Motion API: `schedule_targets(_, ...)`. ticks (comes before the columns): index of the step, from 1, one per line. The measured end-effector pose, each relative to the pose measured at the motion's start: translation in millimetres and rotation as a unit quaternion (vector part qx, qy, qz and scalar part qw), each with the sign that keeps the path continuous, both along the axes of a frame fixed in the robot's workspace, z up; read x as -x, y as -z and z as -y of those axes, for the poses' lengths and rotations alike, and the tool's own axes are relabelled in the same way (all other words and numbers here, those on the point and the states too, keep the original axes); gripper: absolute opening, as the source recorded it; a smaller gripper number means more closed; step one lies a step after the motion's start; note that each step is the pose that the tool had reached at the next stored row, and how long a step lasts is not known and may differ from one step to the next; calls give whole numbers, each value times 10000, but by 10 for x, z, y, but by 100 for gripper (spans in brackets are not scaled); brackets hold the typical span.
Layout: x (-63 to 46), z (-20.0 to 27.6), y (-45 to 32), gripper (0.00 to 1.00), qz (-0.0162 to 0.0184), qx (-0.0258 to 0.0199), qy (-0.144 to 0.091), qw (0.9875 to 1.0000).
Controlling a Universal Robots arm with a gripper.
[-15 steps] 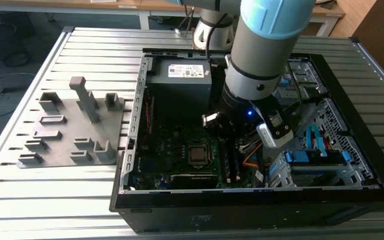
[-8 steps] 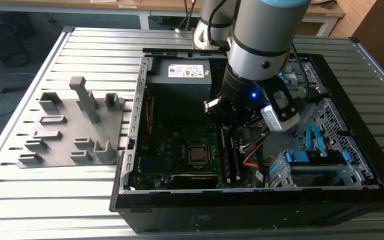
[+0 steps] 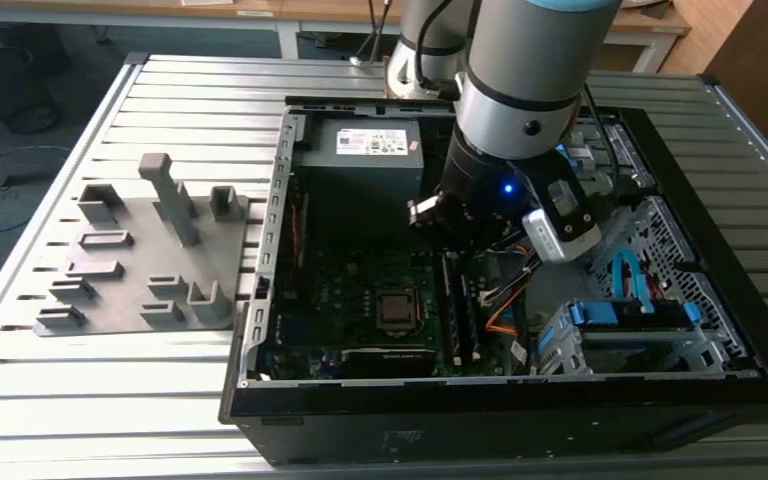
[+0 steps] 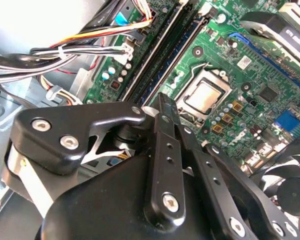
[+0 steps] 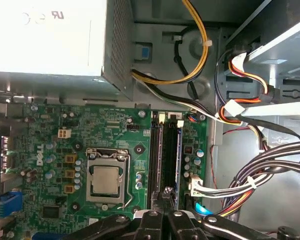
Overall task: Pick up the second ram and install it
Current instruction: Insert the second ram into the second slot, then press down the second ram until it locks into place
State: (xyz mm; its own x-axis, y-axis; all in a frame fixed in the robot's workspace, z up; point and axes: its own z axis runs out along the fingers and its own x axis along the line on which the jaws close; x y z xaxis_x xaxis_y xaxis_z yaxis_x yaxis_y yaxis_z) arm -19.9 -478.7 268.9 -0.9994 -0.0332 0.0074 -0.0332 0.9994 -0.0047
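Hand clenched empty above memory stick, low over slots right of processor socket; best pressed straight, evenly.

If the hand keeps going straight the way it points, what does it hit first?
Most likely the long dark blue memory stick standing in the motherboard's slots. In the first wrist view the hand sits right at its near end, pointing down into the open black computer case. Whether they already touch is unclear.

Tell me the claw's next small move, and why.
Probably a short straight push down: the claw sits at one end of the memory slots, where the second ram already stands beside the processor socket; whether it is seated cannot be told.
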Motion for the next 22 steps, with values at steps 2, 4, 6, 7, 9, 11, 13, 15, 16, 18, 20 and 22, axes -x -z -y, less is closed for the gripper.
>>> schedule_targets(2, 0, 0, 0, 10, 0, 0, 0, 10000)
schedule_targets(4, 0, 0, -1, 10, 0, 0, 0, 10000)
schedule_targets(6, -1, -4, 21, 10, -3, 1, 13, 10000)
schedule_targets(7, -2, -9, 39, 10, -6, 1, 42, 10000)
schedule_targets(9, -5, -15, 78, 10, -10, 0, 117, 9999)
schedule_targets(11, -10, -24, 114, 10, -15, 0, 168, 9999)
schedule_targets(13, -14, -51, 148, 10, -23, 2, 190, 9998)
schedule_targets(15, -16, -89, 186, 10, -27, 0, 201, 9998)
schedule_targets(16, -16, -115, 205, 10, -27, -1, 202, 9998)
schedule_targets(18, -16, -155, 238, 10, -28, -15, 203, 9998)
schedule_targets(20, -16, -182, 270, 10, -27, -37, 208, 9998)
schedule_targets(22, -16, -208, 301, 10, -28, -52, 214, 9998)
